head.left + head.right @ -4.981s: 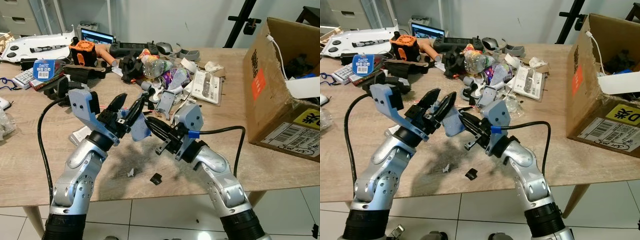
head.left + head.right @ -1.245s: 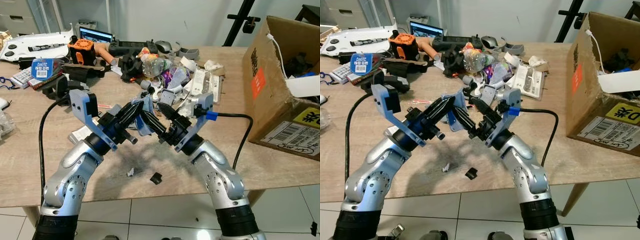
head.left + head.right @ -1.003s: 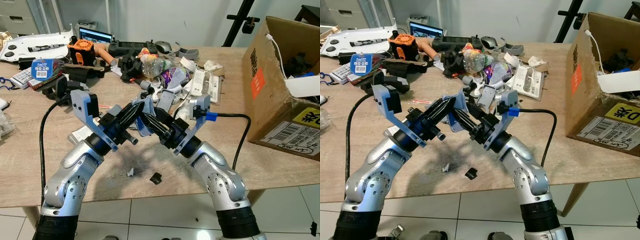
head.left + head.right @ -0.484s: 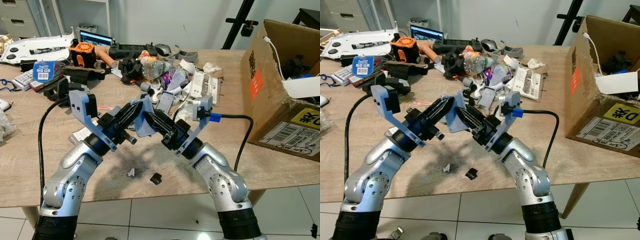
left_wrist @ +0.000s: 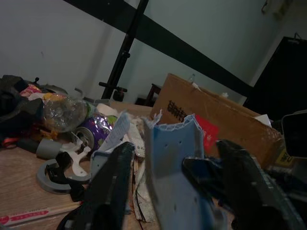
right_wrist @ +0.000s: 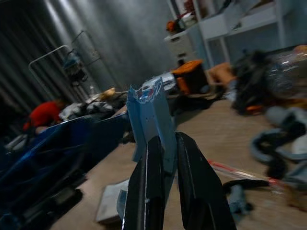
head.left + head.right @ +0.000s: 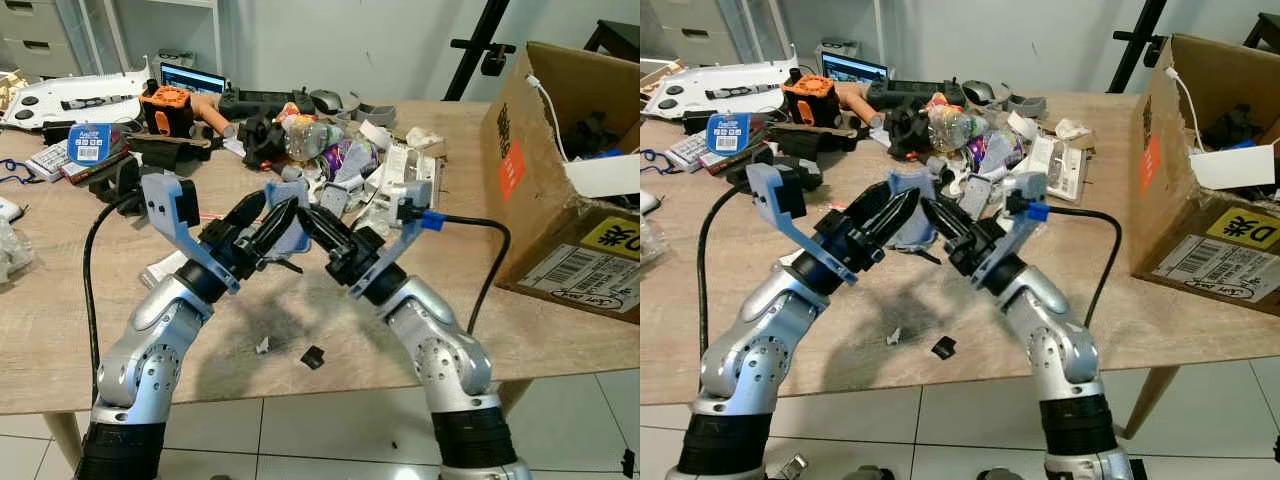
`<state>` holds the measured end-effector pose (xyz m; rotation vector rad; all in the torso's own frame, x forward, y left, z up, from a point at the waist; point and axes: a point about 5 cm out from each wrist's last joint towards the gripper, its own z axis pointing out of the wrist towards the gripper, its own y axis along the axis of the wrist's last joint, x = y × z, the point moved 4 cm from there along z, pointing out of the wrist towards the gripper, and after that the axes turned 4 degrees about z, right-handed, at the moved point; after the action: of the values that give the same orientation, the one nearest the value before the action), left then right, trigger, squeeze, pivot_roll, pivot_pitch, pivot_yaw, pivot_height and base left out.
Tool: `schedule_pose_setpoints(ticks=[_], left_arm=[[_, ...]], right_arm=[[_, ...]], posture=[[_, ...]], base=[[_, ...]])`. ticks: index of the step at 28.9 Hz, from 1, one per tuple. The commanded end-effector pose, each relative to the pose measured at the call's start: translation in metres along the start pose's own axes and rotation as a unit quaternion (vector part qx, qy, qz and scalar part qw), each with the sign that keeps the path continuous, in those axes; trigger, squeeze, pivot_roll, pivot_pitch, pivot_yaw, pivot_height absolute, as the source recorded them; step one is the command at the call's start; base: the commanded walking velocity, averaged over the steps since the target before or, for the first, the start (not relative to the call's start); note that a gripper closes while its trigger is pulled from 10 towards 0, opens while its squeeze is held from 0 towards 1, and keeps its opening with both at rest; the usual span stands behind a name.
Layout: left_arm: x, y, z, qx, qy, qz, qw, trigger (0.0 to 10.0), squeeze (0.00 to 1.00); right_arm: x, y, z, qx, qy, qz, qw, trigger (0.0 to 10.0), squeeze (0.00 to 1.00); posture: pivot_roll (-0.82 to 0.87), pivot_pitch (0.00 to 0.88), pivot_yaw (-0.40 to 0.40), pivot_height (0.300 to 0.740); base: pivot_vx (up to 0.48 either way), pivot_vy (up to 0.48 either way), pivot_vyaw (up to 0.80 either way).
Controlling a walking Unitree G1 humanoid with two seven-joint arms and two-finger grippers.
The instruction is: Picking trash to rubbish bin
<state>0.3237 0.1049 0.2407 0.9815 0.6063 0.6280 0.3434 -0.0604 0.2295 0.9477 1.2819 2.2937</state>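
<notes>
Item: blue plastic scrap (image 6: 149, 117), a pale blue, thin, sheet-like piece with a jagged, torn upper edge and small holes across its face; slightly curled along its sides. Long axis roughly upright, torn end pointing up and away from both sets of fingers.

Position: held above the wooden table (image 7: 60, 330), between the two grippers where their fingertips meet, in front of the clutter pile (image 7: 335, 160).

Right gripper (image 6: 163, 143): its two black fingers (image 6: 194, 172) are pinched together on the lower part of the scrap, which stands out beyond the fingertips.

Left gripper (image 5: 175, 158): fingers (image 5: 112, 182) spread apart, one on each side of the scrap; the sheet sits in the gap between them, and contact with either finger cannot be told.

Below the grippers: small white and black fragments (image 7: 312, 357) on the tabletop, on a dark smudged patch.

To the right gripper's outer side: open cardboard box (image 7: 560, 180) standing on the table, well apart from the scrap.
</notes>
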Motion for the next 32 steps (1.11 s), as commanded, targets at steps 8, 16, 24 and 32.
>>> schedule_pose_setpoints(ticks=[8, 16, 24, 32], left_arm=[[0.017, 0.004, -0.003, -0.020, 0.066, 0.026, 0.997, 10.0, 0.00], [0.042, 0.007, -0.006, -0.017, 0.141, 0.092, 0.986, 10.0, 0.00], [0.038, 0.001, -0.004, -0.013, 0.139, 0.084, 0.987, 10.0, 0.00], [0.037, -0.004, -0.002, -0.008, 0.134, 0.087, 0.987, 10.0, 0.00]], right_arm=[[-0.024, 0.039, -0.003, -0.058, -0.046, -0.039, 0.996, 0.0, 0.00], [-0.049, 0.131, -0.020, -0.184, -0.106, -0.179, 0.961, 0.0, 0.00], [-0.123, 0.231, -0.100, -0.243, -0.376, -0.289, 0.846, 10.0, 0.00], [-0.153, 0.247, -0.152, -0.251, -0.478, -0.260, 0.800, 10.0, 0.25]], posture=[[0.03, 0.174, -0.058, 0.740], [0.02, 0.181, -0.055, 0.740], [-0.01, 0.174, -0.049, 0.740], [-0.01, 0.172, -0.045, 0.740]], base=[[0.000, 0.000, 0.00], [0.000, 0.000, 0.00], [0.000, 0.000, 0.00], [0.000, 0.000, 0.00]])
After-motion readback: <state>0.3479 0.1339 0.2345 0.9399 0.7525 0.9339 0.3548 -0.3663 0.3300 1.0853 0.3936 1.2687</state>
